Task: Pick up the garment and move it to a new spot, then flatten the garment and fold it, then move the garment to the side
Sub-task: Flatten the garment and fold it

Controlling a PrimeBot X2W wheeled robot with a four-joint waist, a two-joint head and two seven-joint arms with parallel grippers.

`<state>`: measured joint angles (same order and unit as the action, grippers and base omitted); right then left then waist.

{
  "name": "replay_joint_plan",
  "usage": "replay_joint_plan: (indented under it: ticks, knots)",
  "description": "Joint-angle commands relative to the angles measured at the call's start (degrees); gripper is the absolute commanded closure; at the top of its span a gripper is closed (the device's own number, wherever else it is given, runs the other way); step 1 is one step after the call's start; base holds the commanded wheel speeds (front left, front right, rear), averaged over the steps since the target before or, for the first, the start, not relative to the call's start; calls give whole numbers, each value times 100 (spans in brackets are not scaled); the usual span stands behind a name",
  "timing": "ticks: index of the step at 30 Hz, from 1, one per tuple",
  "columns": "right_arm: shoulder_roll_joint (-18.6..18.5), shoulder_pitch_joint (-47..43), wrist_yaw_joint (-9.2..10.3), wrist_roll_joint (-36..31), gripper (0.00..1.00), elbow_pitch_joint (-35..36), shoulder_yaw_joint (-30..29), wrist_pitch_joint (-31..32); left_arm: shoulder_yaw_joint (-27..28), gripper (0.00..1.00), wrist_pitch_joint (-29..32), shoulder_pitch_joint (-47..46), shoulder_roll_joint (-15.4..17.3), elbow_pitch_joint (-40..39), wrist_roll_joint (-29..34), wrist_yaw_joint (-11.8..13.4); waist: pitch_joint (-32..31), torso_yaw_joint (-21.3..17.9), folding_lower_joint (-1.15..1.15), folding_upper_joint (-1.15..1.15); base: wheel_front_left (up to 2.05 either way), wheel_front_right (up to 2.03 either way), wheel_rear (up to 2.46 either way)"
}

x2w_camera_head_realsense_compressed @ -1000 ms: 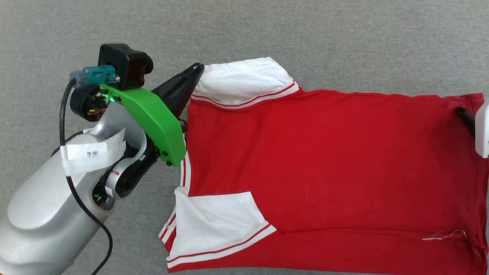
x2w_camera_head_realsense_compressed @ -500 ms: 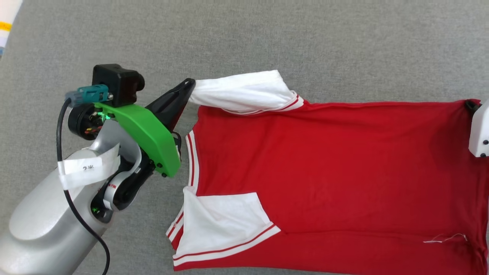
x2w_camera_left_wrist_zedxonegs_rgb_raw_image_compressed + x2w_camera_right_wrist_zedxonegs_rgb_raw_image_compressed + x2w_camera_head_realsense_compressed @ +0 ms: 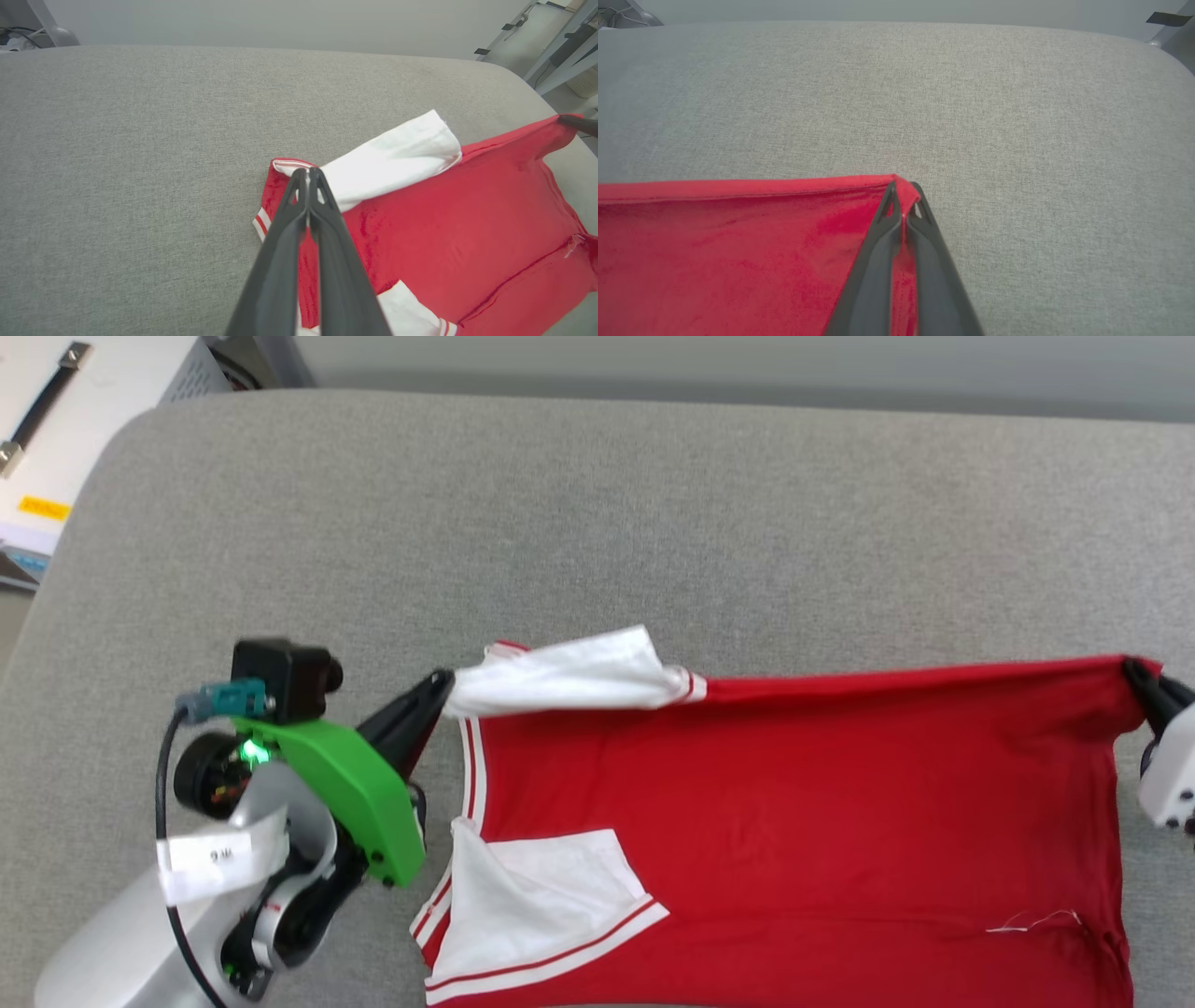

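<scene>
Garment: your red garment (image 3: pixel 794 821) lies spread across the grey cushion (image 3: pixel 653 523), collar end toward your left and hem toward your right.
Left gripper: your left gripper (image 3: pixel 308 175) has its fingers pressed together, pinching a plain white corner of the far sleeve (image 3: pixel 569 677).
Right gripper: your right gripper (image 3: pixel 903 196) is clamped on the far hem corner, and a small peak of red cloth pokes out past the tips.
Far edge: it runs taut and nearly straight from one pinch to the other. It is lifted clear of the cushion.
Near sleeve: the other white sleeve (image 3: pixel 532 896) lies folded in over the red body, striped band along its near edge.
Loose thread: a thin white thread (image 3: pixel 1032 922) sits near the hem on the near side.
Cut off: the head view's bottom edge crops the garment's near side. Its right edge leaves you only the right gripper's dark tips and a white housing.
Beyond: a white cabinet (image 3: pixel 84 392) stands past the cushion's far left corner.
</scene>
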<state>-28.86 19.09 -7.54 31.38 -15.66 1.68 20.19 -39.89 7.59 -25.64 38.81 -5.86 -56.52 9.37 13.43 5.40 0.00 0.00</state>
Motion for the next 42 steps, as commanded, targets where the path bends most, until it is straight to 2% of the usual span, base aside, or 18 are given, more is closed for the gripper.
replay_joint_plan:
  ticks: [1,5,13,20,24,25,26,27,28,29,32,35,38,42]
  knots:
    - [-7,-220,5,105,100,109,-23,-97,-5,100,-46,192,86,-53,-51,58,-302,-21,0,0,0,0,0]
    - [-3,-896,5,365,100,424,-40,-257,-81,100,-99,677,190,-261,-102,239,-517,20,0,0,0,0,0]
    - [-158,-1926,5,832,100,857,115,-161,-318,100,-148,1656,381,-534,-224,560,-702,62,0,0,0,0,0]
    - [-549,-2403,5,905,100,895,520,5,-559,100,-104,1854,326,-309,-175,518,-685,113,0,0,0,0,0]
    - [-641,-2408,5,935,100,811,636,27,-654,100,-95,1794,209,-80,-128,442,-641,124,0,0,0,0,0]
    - [-654,-2399,5,936,84,790,661,31,-680,100,-83,1776,191,-28,-110,429,-631,125,0,0,0,0,0]
    - [-688,-2383,5,908,5,787,716,21,-712,70,-71,1753,166,31,-88,404,-619,127,0,0,0,0,0]
    - [-699,-2371,5,904,0,774,741,4,-729,62,-72,1738,142,75,-80,386,-615,129,0,0,0,0,0]
    - [-683,-2364,5,946,0,746,762,1,-741,52,-79,1724,111,130,-77,367,-616,132,0,0,0,0,0]
    - [-668,-2365,5,993,0,724,782,23,-750,1,-80,1715,92,173,-77,356,-620,133,0,0,0,0,0]
    - [-651,-2421,5,1211,0,673,714,210,-721,0,-227,1638,27,313,8,355,-741,153,0,0,0,0,0]
    - [-518,-2460,5,1491,0,944,332,434,-583,0,-428,1599,-8,194,11,400,-873,149,0,0,0,0,0]
    - [-453,-2485,5,1464,0,1256,58,603,-429,0,-723,1522,-36,87,91,418,-939,150,0,0,0,0,0]
    - [-163,-2524,5,1326,0,1562,-351,926,-189,0,-1252,1459,-123,118,208,452,-1011,148,0,0,0,0,0]
